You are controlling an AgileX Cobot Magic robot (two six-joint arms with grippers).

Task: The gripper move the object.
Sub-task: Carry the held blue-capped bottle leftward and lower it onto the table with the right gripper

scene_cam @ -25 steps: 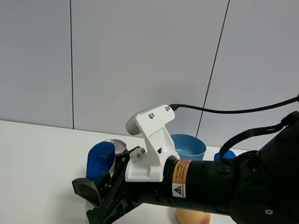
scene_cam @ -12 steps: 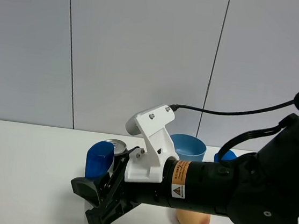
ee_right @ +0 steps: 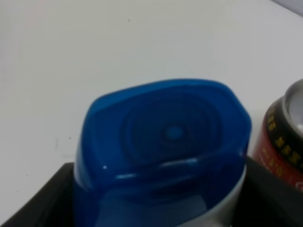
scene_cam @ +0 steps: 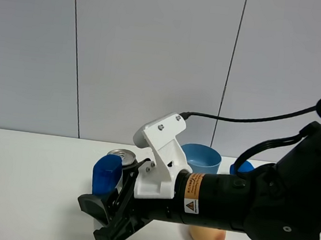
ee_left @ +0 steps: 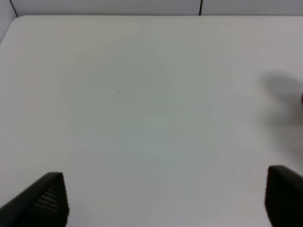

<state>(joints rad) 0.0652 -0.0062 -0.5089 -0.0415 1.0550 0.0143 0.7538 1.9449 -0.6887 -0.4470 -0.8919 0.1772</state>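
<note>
Found the object (scene_cam: 107,173) near upright, blue cap uppermost, long axis close to vertical; base hidden behind the arm. Seated between the fingers of the right gripper (scene_cam: 96,220), jaws closed narrow on the white body just below the cap, one finger each side. Positioned just beside the red can (scene_cam: 123,155), above the white table (scene_cam: 19,185). Noted left gripper (ee_left: 165,198) with jaws wide, holding nothing.

Obscured: tall white plastic bottle with blue flip cap (scene_cam: 107,173), body hidden behind black two-fingered right gripper (scene_cam: 100,220). Red soda can (ee_right: 284,142): cut by frame edge, lettering blurred. Peach-coloured rounded item (scene_cam: 208,238), at bottle's 4 o'clock: mostly under the arm, unidentifiable. Left gripper (ee_left: 161,203): black ribbed fingertips (ee_left: 47,201) cut off.
</note>
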